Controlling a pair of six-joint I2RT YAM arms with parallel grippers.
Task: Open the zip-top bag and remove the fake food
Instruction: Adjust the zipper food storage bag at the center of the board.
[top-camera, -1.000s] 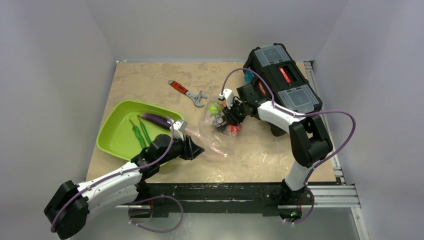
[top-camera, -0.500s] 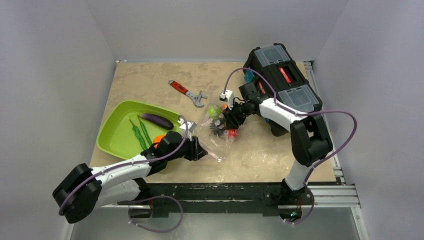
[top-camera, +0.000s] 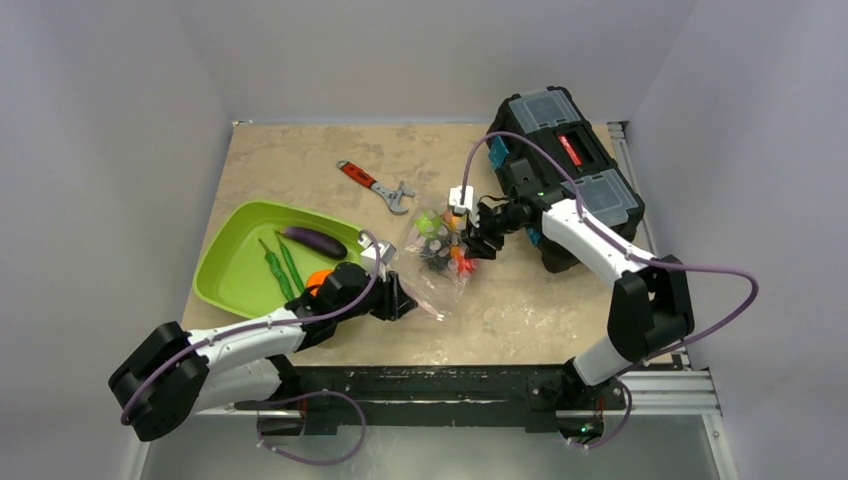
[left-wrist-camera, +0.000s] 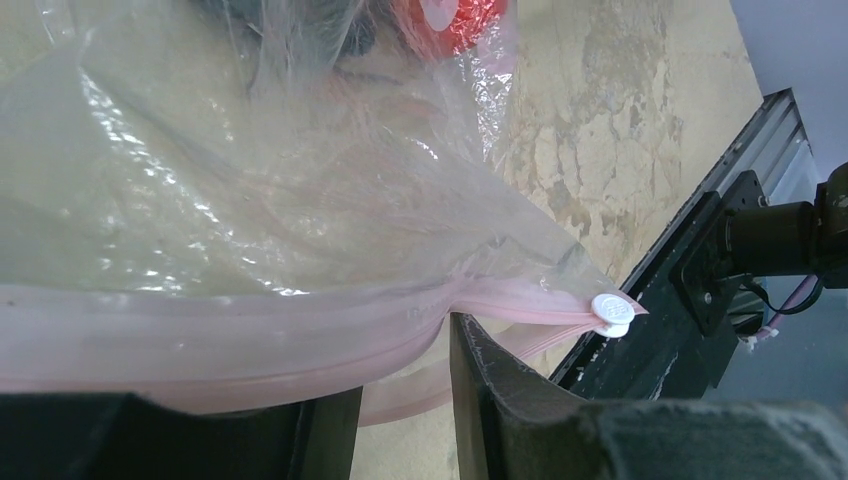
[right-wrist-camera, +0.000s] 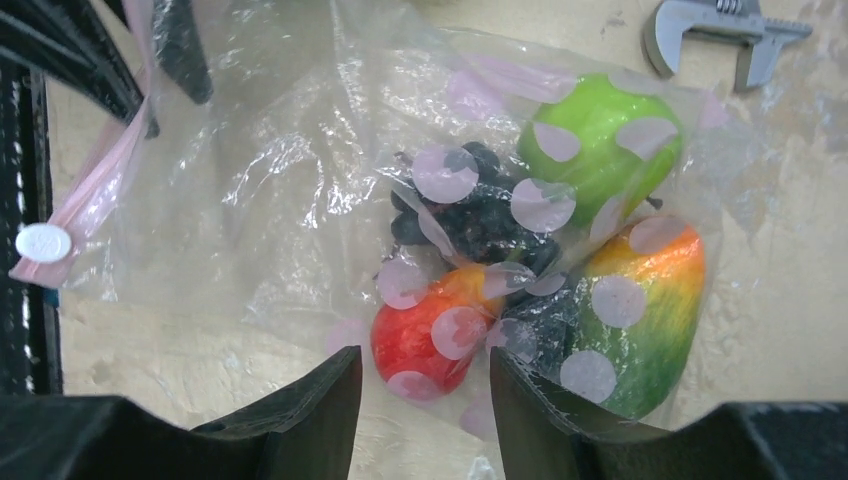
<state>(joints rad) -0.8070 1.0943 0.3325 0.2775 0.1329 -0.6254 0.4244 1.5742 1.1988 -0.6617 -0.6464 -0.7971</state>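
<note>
Right of the green tray (top-camera: 232, 262), the clear zip-top bag (top-camera: 432, 268) lies crumpled with its pink zip strip (left-wrist-camera: 250, 335) open. Inside bunch the fake food (right-wrist-camera: 530, 250): green, red, dark grapes.

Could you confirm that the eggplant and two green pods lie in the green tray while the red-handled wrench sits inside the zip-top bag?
Not quite: the top external view shows the red-handled wrench on the bare table, outside the zip-top bag. The eggplant and green pods do lie in the green tray.

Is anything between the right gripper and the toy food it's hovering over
Yes. The zip-top bag film covers the fake food under the right gripper. The left gripper is open at the pink zip edge.
</note>
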